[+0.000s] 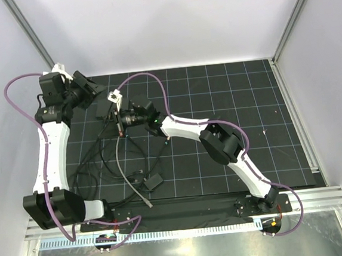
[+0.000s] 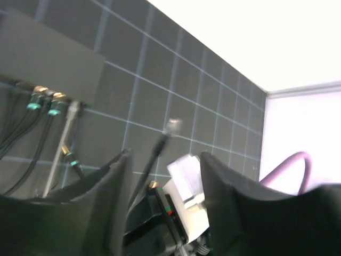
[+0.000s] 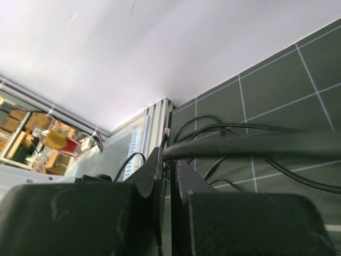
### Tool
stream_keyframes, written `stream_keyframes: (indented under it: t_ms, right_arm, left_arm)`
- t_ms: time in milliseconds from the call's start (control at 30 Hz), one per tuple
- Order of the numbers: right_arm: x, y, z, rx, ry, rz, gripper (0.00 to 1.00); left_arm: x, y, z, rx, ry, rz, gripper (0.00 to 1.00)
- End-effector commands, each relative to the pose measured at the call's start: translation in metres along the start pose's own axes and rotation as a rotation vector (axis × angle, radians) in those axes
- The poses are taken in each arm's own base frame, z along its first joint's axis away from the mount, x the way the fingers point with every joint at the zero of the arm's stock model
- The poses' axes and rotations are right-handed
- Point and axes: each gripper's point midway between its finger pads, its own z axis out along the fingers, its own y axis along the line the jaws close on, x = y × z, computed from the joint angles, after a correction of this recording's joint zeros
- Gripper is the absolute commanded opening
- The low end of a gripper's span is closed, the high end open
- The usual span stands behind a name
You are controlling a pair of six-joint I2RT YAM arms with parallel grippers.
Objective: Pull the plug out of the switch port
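In the left wrist view the dark-grey switch (image 2: 48, 58) lies at upper left, with green-lit connectors (image 2: 35, 104) and a grey cable (image 2: 63, 143) in the ports along its edge. A clear plug (image 2: 173, 126) on a black cable stands in the air, apart from the switch. My right gripper (image 3: 168, 156) is shut on that black cable (image 3: 171, 143), just behind the plug (image 3: 167, 132). My left gripper (image 2: 165, 154) is open with nothing held; the right gripper's white body (image 2: 186, 176) shows behind its fingers. From above, both grippers (image 1: 99, 93) (image 1: 120, 115) meet at the switch (image 1: 102, 110).
Black cables (image 1: 90, 165) sprawl over the gridded mat left of centre. A grey cable (image 1: 127, 174) runs toward the near edge with a loose end. A small black block (image 1: 154, 181) sits near it. The cell's walls close in at the back and left.
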Motion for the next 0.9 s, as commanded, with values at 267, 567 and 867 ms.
stream_keyframes:
  t_ms: [267,567,867]
  right_arm:
    - [-0.186,0.075,-0.062,-0.212,-0.497,0.049,0.01]
    - [-0.270,0.018,-0.142,0.051,-0.633,0.163,0.01]
    - [-0.281,-0.031,-0.254,-0.275,-0.792,0.512,0.01]
  left_arm:
    - [-0.054,0.034,-0.100,-0.344,-0.393,0.132,0.77]
    - [-0.042,0.052,-0.107,-0.393,-0.388,0.163,0.74]
    - [-0.025,0.060,-0.074,-0.357,-0.279,0.173,0.72]
